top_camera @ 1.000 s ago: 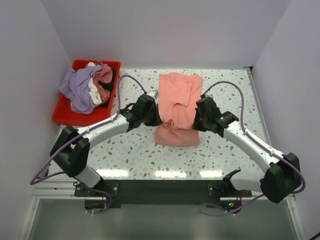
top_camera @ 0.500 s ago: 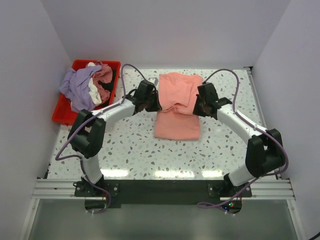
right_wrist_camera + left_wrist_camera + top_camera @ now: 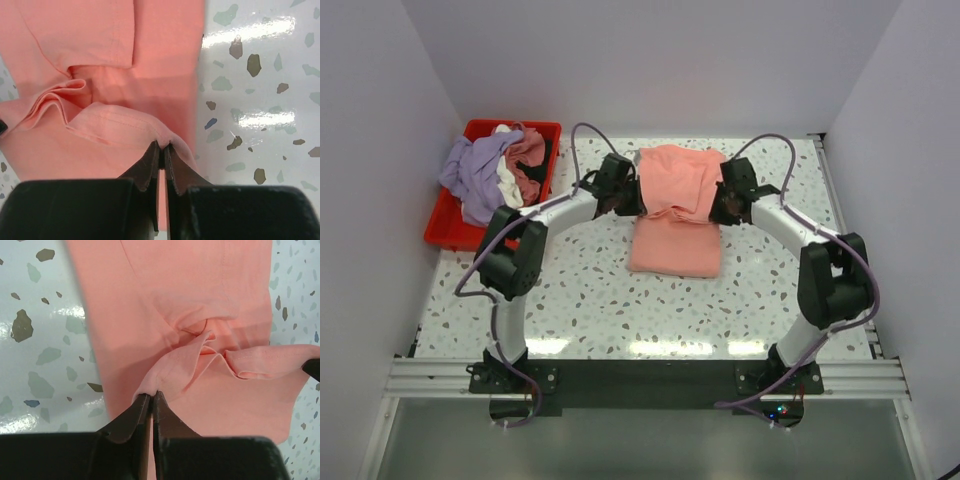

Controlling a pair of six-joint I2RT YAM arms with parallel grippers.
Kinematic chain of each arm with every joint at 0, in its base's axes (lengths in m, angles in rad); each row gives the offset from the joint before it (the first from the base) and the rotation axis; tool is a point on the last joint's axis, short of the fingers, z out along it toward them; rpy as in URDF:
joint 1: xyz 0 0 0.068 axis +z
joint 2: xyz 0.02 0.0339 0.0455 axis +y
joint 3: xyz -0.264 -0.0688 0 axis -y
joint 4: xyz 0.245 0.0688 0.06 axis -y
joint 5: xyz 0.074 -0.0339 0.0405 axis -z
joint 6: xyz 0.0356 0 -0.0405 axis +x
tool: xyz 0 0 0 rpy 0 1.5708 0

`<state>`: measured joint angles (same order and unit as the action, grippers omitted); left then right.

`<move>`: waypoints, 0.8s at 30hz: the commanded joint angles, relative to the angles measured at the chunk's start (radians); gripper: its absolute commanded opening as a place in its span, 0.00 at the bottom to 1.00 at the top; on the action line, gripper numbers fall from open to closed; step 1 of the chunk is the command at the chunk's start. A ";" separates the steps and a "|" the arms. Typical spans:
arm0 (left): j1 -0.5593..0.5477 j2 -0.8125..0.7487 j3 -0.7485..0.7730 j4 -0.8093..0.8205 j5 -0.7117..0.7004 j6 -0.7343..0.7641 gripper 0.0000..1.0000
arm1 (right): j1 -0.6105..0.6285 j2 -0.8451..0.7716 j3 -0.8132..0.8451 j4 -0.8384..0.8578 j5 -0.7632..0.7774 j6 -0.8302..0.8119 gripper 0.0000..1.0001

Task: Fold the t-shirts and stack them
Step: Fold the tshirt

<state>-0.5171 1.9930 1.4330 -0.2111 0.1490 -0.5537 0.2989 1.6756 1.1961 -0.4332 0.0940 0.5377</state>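
Note:
The salmon-pink t-shirt lies on the terrazzo table, its near end folded up over its far half. My left gripper is shut on the shirt's left corner; the pinched cloth bunches just past the jaws. My right gripper is shut on the right corner, its hem gathered at the jaws. Both hold the fold a little above the layer below. The lavender, white and dusty rose t-shirts lie heaped at the back left.
The heap sits in a red plastic bin at the table's back left corner. White walls enclose the table on three sides. Purple cables loop above both arms.
Both grippers have carried the shirt's near end away from me, over the far half. The fold line has moved back and more of the upper layer shows at the front.

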 commanded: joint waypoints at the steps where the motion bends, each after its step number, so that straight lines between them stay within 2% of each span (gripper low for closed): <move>1: 0.020 0.035 0.059 0.019 0.015 0.031 0.10 | -0.026 0.033 0.060 0.039 -0.019 -0.012 0.06; 3: 0.026 0.044 0.076 0.010 0.012 0.031 0.19 | -0.041 0.045 0.071 0.028 -0.033 -0.012 0.15; 4: 0.026 0.049 0.082 0.004 0.015 0.035 0.40 | -0.044 0.053 0.091 0.019 -0.042 -0.024 0.35; 6: 0.028 0.035 0.092 -0.001 0.014 0.038 0.60 | -0.046 0.050 0.102 -0.001 -0.062 -0.036 0.57; 7: 0.028 0.024 0.086 0.001 0.012 0.044 0.82 | -0.047 0.036 0.103 -0.006 -0.068 -0.047 0.77; 9: 0.028 -0.022 0.064 0.010 0.006 0.044 1.00 | -0.047 0.013 0.094 -0.015 -0.082 -0.050 0.96; 11: 0.028 -0.065 0.003 0.045 0.011 0.040 1.00 | -0.046 -0.028 0.068 -0.022 -0.086 -0.051 0.99; 15: 0.026 -0.195 -0.126 0.079 0.021 0.021 1.00 | -0.047 -0.115 -0.030 -0.022 -0.114 -0.051 0.99; 22: -0.001 -0.388 -0.455 0.160 0.055 -0.037 1.00 | -0.046 -0.289 -0.240 -0.030 -0.198 -0.047 0.99; 24: -0.018 -0.425 -0.502 0.168 0.038 -0.049 1.00 | -0.046 -0.341 -0.280 -0.029 -0.223 -0.044 0.99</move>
<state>-0.5125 1.6173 1.0012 -0.1112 0.1764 -0.5674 0.2512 1.3960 0.9668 -0.4572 -0.0723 0.5007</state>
